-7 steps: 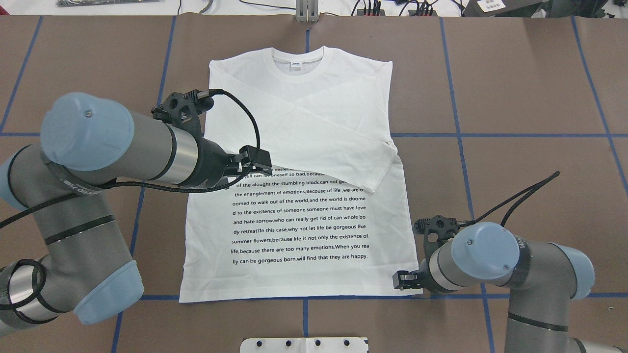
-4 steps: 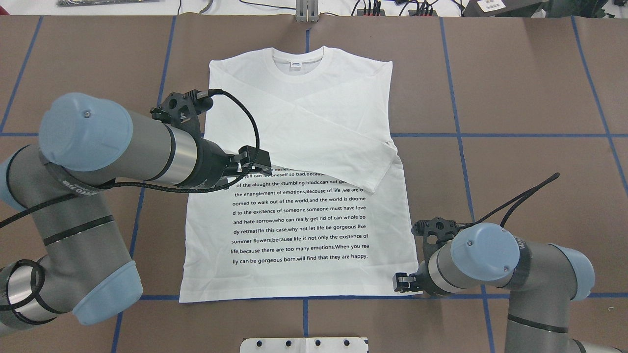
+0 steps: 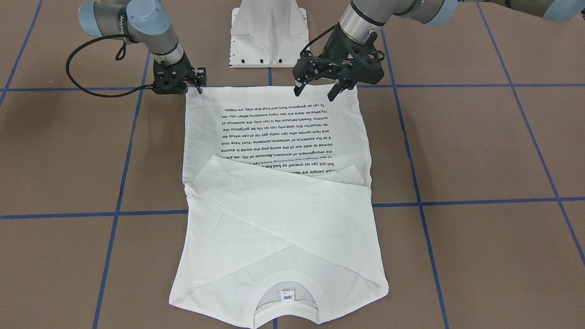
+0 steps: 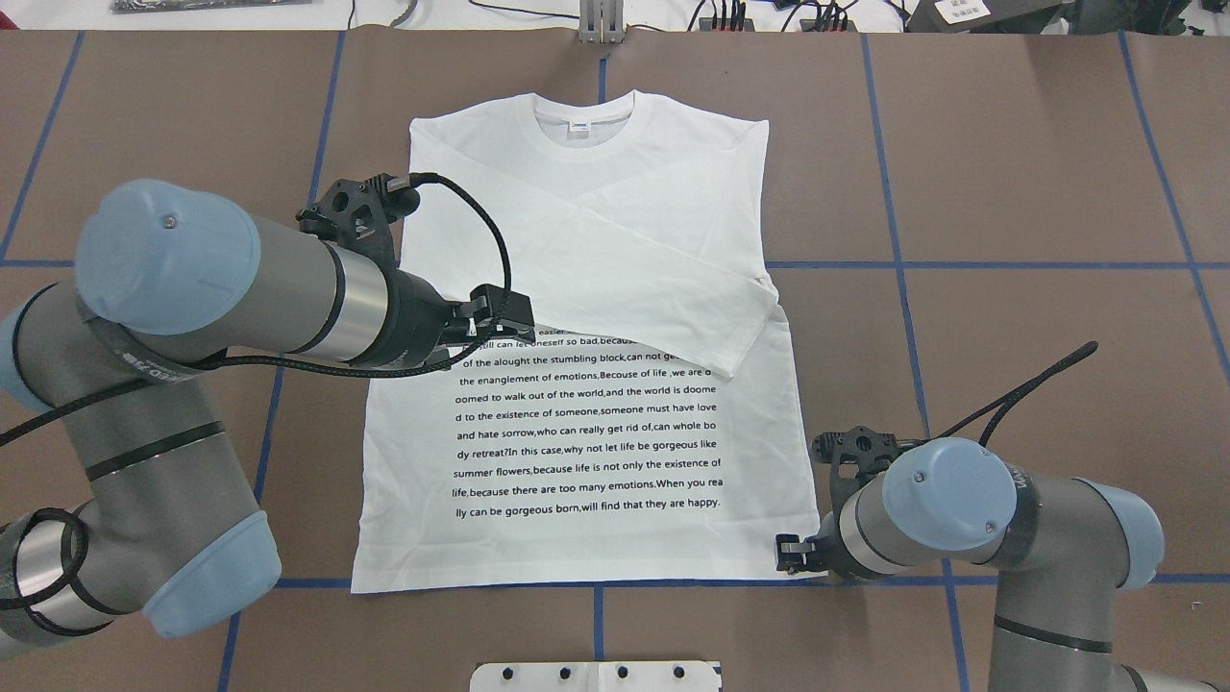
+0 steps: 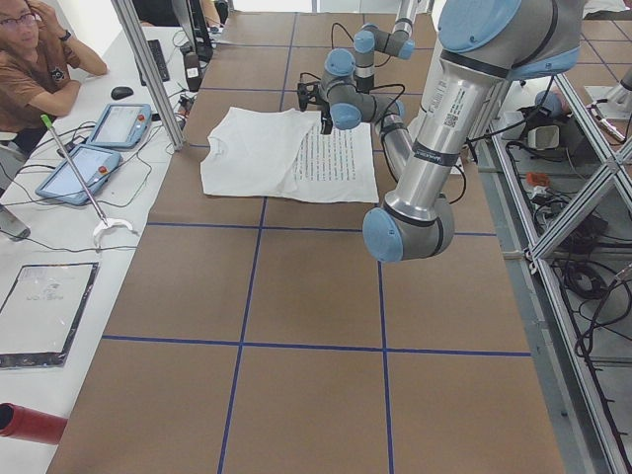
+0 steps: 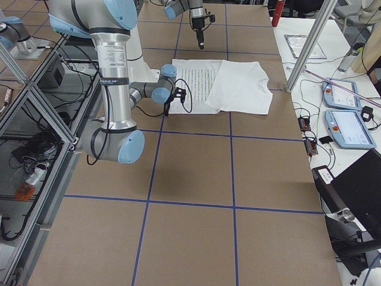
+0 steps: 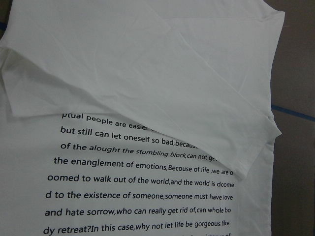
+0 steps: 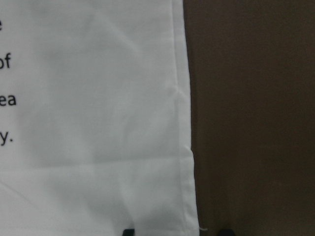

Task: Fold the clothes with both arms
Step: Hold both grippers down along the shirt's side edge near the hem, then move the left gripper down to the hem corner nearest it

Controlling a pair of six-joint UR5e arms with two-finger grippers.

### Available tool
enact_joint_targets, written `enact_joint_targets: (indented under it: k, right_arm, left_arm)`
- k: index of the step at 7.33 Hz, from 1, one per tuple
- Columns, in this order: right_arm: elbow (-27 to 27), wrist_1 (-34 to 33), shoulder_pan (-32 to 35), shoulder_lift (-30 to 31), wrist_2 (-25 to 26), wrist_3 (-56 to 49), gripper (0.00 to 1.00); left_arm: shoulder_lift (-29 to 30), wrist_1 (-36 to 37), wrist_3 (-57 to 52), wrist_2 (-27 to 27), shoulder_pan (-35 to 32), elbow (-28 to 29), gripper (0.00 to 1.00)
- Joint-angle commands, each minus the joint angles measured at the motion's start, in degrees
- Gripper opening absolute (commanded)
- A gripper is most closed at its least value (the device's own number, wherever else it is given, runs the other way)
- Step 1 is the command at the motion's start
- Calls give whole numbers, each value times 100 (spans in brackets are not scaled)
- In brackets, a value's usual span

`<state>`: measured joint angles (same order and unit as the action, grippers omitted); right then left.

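Observation:
The white long-sleeved shirt [image 4: 596,240] lies flat on the table, collar at the far side, both sleeves crossed over the chest. Its black text block [image 4: 586,423] faces up on the lower half. My left gripper [image 3: 314,92] hangs open above the shirt's left middle [image 4: 500,312], well clear of the cloth; the left wrist view shows mostly the shirt [image 7: 147,73] below. My right gripper [image 4: 793,553] sits low at the hem's near right corner. It is open, its fingertips [image 8: 128,231] straddling the corner's side edge.
A white pedestal [image 3: 267,32] stands at the near table edge behind the hem. Blue tape lines [image 4: 894,259] grid the brown table. A person [image 5: 39,59] sits at a side desk with tablets [image 5: 94,153]. Metal frame posts [image 6: 309,44] stand at the table ends.
My right gripper has crept slightly closer to the hem corner. The left arm and the shirt have stayed put.

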<state>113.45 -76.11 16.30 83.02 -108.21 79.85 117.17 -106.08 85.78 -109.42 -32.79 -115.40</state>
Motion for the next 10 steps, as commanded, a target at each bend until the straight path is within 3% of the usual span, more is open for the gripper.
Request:
enact_joint_targets:
  k: [1, 2, 7, 10]
  right_arm:
    - [20, 0, 14, 4, -7, 4, 19]
    - [37, 0, 14, -5, -7, 4, 0]
    - [230, 0, 23, -22, 11, 13, 0]
    - [555, 0, 40, 4, 2, 48, 0]
  left_arm:
    - [7, 0, 0, 0, 0, 0, 99]
    - [7, 0, 0, 0, 0, 0, 99]
    - [-141, 61, 0, 0, -44, -61, 98]
    - [-1605, 97, 9, 0, 192, -561, 98]
